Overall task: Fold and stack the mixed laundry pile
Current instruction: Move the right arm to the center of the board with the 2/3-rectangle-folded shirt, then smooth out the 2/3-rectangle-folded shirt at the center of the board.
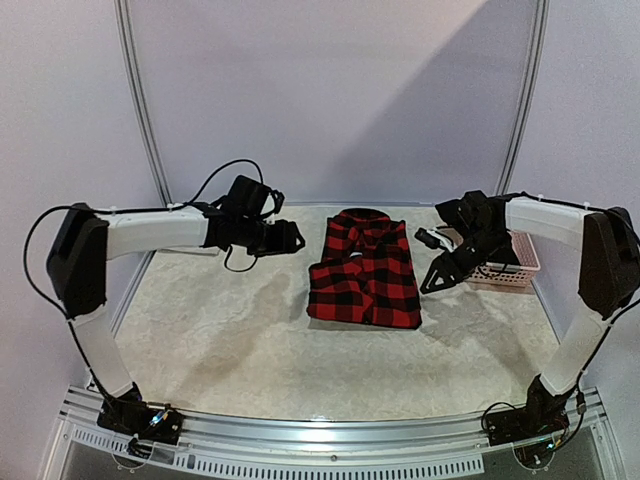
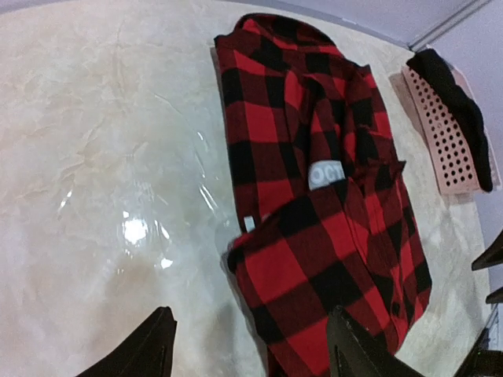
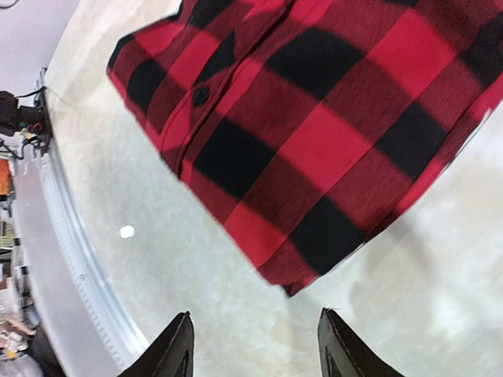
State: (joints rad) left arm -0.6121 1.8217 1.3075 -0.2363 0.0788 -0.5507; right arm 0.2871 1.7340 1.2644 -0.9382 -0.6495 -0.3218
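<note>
Over the table [image 1: 220, 350], flanks the folded flannel shirt [image 1: 365, 270] with left gripper [image 2: 247, 342] and right gripper [image 3: 253, 339], both spread, holding nothing.

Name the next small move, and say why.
Probably swing the right gripper toward the flannel shirt's right edge: the gripper hovers close by, and its jaws stand open and empty.

You have a pink perforated basket [image 1: 520, 268] at the table's far right edge. The table [image 1: 230, 340] wears a pale, marbled cover.
</note>
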